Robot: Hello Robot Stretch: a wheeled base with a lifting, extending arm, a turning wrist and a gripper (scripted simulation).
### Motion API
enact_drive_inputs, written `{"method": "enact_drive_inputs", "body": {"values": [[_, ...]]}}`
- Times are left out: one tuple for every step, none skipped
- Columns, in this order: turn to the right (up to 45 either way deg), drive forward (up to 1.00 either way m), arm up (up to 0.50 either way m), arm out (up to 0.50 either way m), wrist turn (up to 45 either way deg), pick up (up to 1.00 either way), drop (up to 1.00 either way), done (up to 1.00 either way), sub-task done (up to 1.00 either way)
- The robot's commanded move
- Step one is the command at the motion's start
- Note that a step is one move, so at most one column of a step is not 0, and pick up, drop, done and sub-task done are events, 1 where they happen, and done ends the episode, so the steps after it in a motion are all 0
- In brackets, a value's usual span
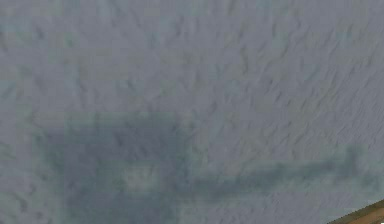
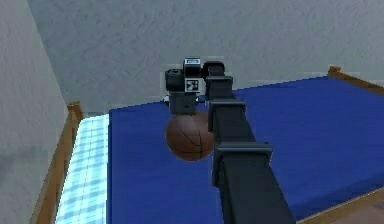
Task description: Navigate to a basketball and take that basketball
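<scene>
A brown-orange basketball [image 2: 190,136] shows in the arm side view, in front of the blue bed cover [image 2: 300,130]. The dark arm bar [image 2: 245,170] rises from the bottom edge to just above the ball. At its far end sit the white marker squares, with the gripper [image 2: 177,96] next to them, right at the ball's top. The ball covers the fingers' far end, and the bed lies behind it, so I cannot tell whether the gripper holds the ball or whether the ball rests on the cover.
The bed has a wooden frame [image 2: 66,140] and a pale checked sheet [image 2: 88,170] along the arm side view's left. Grey walls [image 2: 130,40] stand behind the bed. In the forward view a grey wall [image 1: 190,70] is close ahead, with a wooden edge [image 1: 366,212] at the bottom right corner.
</scene>
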Motion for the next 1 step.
{"method": "enact_drive_inputs", "body": {"values": [[0.0,0.00,0.00,0.00,6.0,0.00,0.00,0.00,0.00]]}}
